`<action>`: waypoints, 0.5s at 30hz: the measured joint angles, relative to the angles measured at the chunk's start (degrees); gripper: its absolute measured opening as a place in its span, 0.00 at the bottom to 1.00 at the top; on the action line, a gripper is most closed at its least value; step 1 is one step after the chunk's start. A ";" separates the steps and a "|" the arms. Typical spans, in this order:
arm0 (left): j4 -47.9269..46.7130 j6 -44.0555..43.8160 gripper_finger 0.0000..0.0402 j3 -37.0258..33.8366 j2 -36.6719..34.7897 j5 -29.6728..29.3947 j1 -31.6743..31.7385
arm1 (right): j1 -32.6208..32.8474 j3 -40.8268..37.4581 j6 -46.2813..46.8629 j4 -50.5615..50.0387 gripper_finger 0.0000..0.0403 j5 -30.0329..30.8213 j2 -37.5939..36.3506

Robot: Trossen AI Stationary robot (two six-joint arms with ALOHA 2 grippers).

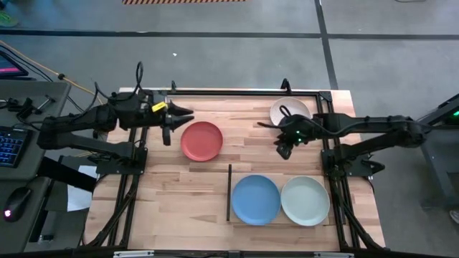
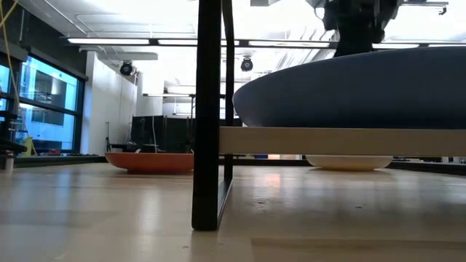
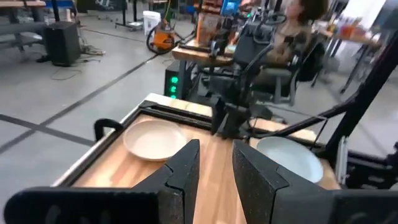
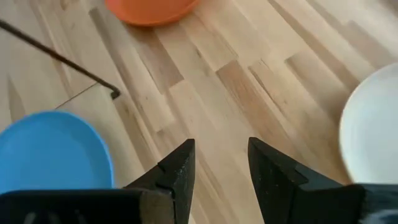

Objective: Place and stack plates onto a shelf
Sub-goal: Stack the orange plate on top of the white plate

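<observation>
Four plates: blue plate [image 1: 255, 199] and grey plate [image 1: 305, 201] side by side on the shelf [image 1: 276, 223] at lower right; red plate [image 1: 201, 140] at centre, cream plate [image 1: 289, 110] at upper right. Left gripper [image 1: 172, 118] and right gripper [image 1: 283, 147] both released, empty.

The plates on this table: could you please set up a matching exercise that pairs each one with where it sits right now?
Column one:
1. blue plate
2. red plate
3. cream-white plate
4. pale blue-grey plate

Column two:
A. on the bare tabletop, just beside the left pincer
B. on the shelf, next to the black upright strip
C. on the shelf, on the side away from the strip
D. at the table's far edge, partly under the right arm

Pairs: 1-B, 2-A, 3-D, 4-C
</observation>
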 joint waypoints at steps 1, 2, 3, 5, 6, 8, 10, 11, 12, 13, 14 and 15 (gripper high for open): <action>2.58 -0.84 0.21 -2.26 -0.52 0.17 0.00 | -0.19 -2.11 0.76 2.34 0.32 -0.50 -1.13; 6.00 -1.85 0.21 -4.66 -0.98 0.27 0.00 | -0.40 -4.21 1.84 5.10 0.32 -1.13 -2.31; 9.89 -2.90 0.21 -7.32 -1.51 0.30 0.00 | -0.47 -6.37 2.88 8.45 0.32 -1.28 -3.45; 19.76 -4.67 0.21 -13.07 -2.51 0.37 0.00 | -0.45 -10.69 4.41 16.96 0.32 -1.34 -5.62; 25.14 -5.38 0.21 -15.87 -2.86 0.50 0.00 | -0.47 -12.72 4.88 22.10 0.32 -1.33 -6.60; 34.46 -6.37 0.21 -20.85 -3.06 0.48 0.00 | -0.47 -16.14 5.82 32.90 0.32 -0.87 -7.95; 39.43 -7.20 0.21 -24.38 -3.01 0.48 0.00 | -0.45 -18.67 6.61 42.38 0.32 0.48 -8.52; 40.15 -7.51 0.21 -25.56 -2.99 0.46 0.00 | -0.45 -19.51 6.58 46.38 0.32 0.56 -8.57; 40.15 -7.49 0.21 -26.32 -2.99 0.46 0.00 | -0.45 -19.92 6.44 49.38 0.32 0.60 -8.57; 40.00 -7.49 0.21 -27.00 -2.99 0.46 0.00 | -0.45 -19.94 5.96 51.03 0.32 0.60 -8.57; 39.71 -7.51 0.21 -27.59 -2.99 0.49 0.00 | -0.45 -19.92 5.18 52.35 0.32 0.60 -8.53; 39.44 -7.53 0.21 -28.09 -2.97 0.62 0.00 | -0.45 -19.74 4.14 52.59 0.32 0.60 -8.49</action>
